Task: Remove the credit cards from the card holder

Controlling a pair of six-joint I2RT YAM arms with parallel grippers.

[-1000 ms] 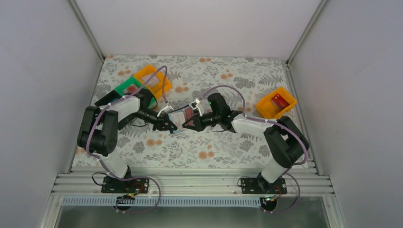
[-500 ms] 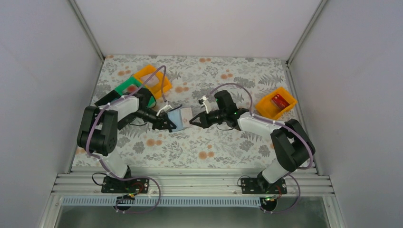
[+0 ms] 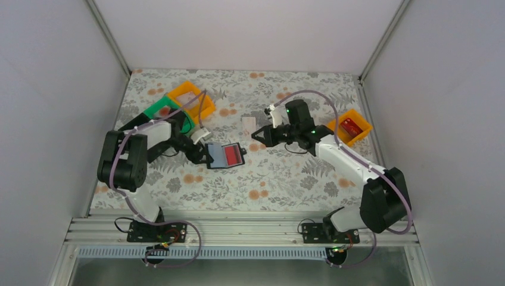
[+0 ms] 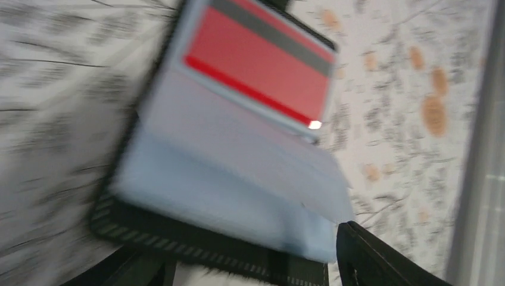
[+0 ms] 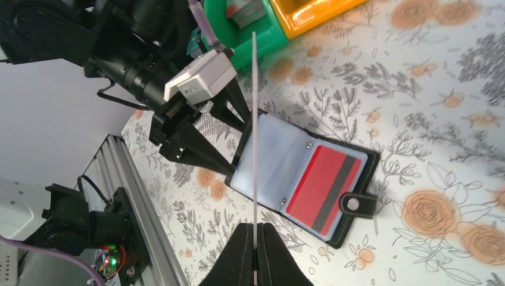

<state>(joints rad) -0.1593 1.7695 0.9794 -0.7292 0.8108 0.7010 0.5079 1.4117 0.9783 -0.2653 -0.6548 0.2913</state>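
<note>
The holder (image 5: 275, 170) lies open and flat on the flowered worktop (image 3: 280, 179), a little left of the middle. Its clear pockets face up. One red card (image 5: 324, 187) with a dark stripe sits in the pocket on the side with the small snap tab (image 5: 356, 204); the pocket on the other side looks bluish and I cannot tell if a card is inside.

The left pincer (image 3: 207, 156) is at the holder's left edge. It is released: its two fingers stand spread apart on either side of that edge, and they do not press it. The left wrist view is blurred.

The right pincer (image 5: 255, 235) is above the worktop, well to the right of the holder. It is clenched on a pale card (image 5: 254, 119), which the right wrist camera sees only as a thin line, edge-on.

Behind the left arm stand a green tray (image 3: 165, 112) and an orange tray (image 3: 192, 98), touching. Another orange tray (image 3: 336, 138) stands near the right wall, with something red inside.
</note>
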